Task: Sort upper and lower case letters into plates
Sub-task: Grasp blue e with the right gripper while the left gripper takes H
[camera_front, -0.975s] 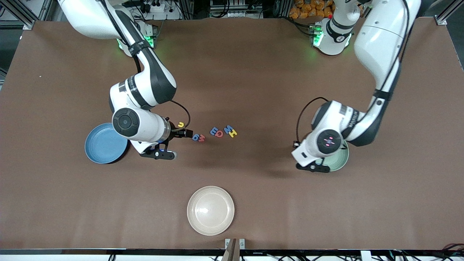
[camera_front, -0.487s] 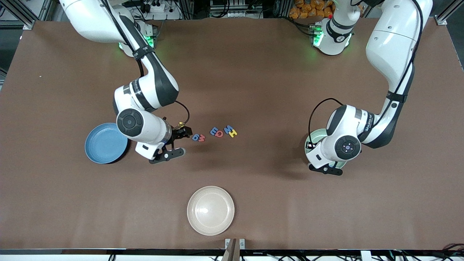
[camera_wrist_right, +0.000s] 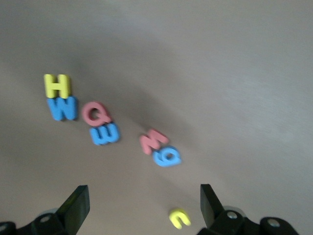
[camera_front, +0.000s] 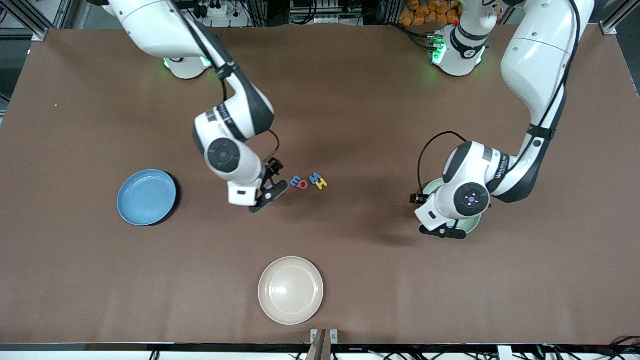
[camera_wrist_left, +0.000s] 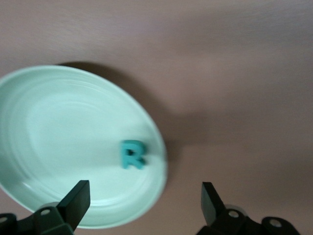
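Letters: a cluster sits mid-counter. Right wrist view shows seven: yellow H (camera_wrist_right: pixel 57 85) touching blue W (camera_wrist_right: pixel 63 108), red Q (camera_wrist_right: pixel 96 113) touching blue E-like letter (camera_wrist_right: pixel 105 133), red M (camera_wrist_right: pixel 153 141) touching blue g (camera_wrist_right: pixel 167 157), and a small yellow u (camera_wrist_right: pixel 179 218) lying apart from the rest. In the front view only the H (camera_front: pixel 322 183), W (camera_front: pixel 314 178), Q (camera_front: pixel 302 184) and blue E-like one (camera_front: pixel 295 180) show; the other three are hidden under the right arm's wrist.

Eighth letter: teal R (camera_wrist_left: pixel 132 154) lies flat in the mint green plate (camera_wrist_left: pixel 44 127), close to the rim, nothing touching it.

Plates: the mint green plate (camera_front: pixel 472 224) is toward the left arm's end of the counter, mostly covered by the left wrist in the front view. Blue plate (camera_front: pixel 146 197) is toward the right arm's end, no letters in it. Cream-white plate (camera_front: pixel 290 290) sits nearer the front camera than the letter cluster, nothing in it either.

Left gripper (camera_wrist_left: pixel 142 198): over the mint plate's rim, jaws spread wide, nothing between them, R loose below.

Right gripper (camera_wrist_right: pixel 142 203): hanging over the counter at the M/g/u end of the cluster, jaws spread wide, holding nothing.

Counter (camera_front: pixel 350 100) is plain brown.
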Controlling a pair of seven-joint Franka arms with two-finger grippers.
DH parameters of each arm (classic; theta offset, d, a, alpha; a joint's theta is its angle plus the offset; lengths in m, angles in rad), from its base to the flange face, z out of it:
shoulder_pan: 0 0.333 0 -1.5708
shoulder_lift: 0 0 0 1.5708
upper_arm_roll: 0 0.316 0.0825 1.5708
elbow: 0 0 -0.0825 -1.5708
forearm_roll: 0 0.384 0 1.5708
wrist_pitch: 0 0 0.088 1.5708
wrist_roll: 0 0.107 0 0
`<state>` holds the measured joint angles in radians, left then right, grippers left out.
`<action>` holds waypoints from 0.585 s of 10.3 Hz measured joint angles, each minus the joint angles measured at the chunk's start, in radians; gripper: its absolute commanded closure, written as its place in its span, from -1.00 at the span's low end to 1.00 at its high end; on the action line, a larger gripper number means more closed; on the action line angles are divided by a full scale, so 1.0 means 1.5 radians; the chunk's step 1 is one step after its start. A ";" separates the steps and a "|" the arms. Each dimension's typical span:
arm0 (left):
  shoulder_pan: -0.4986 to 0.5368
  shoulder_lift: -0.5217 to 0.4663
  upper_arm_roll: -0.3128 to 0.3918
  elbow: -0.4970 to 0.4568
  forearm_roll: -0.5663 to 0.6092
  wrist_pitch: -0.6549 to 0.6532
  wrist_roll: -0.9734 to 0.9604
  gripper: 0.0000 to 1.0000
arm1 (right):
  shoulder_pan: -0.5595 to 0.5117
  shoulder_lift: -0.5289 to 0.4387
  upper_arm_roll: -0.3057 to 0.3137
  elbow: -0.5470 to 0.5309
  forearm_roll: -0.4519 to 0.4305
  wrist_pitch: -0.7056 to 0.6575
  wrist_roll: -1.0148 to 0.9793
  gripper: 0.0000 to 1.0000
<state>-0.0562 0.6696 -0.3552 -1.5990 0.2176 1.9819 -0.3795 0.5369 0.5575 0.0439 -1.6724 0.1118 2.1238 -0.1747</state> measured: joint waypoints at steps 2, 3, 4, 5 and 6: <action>-0.027 0.000 -0.025 0.005 0.000 0.010 -0.118 -1.00 | 0.010 0.023 -0.002 -0.002 -0.030 0.038 0.003 -1.00; -0.052 0.000 -0.026 0.005 -0.001 0.022 -0.183 -1.00 | 0.007 0.034 -0.006 -0.003 -0.055 0.044 0.000 -1.00; -0.073 0.000 -0.026 0.005 -0.001 0.028 -0.239 -1.00 | 0.003 0.040 -0.010 -0.009 -0.068 0.050 -0.012 -1.00; -0.081 0.000 -0.026 0.006 -0.012 0.033 -0.280 -1.00 | 0.000 0.041 -0.011 -0.020 -0.072 0.067 -0.030 -1.00; -0.080 0.000 -0.024 0.007 -0.034 0.037 -0.308 -1.00 | -0.001 0.041 -0.012 -0.033 -0.074 0.093 -0.045 -1.00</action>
<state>-0.1767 0.6697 -0.3912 -1.5883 0.1663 2.0375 -0.8416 0.5355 0.6195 0.0266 -1.7224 0.0014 2.2628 -0.2415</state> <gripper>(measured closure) 0.000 0.000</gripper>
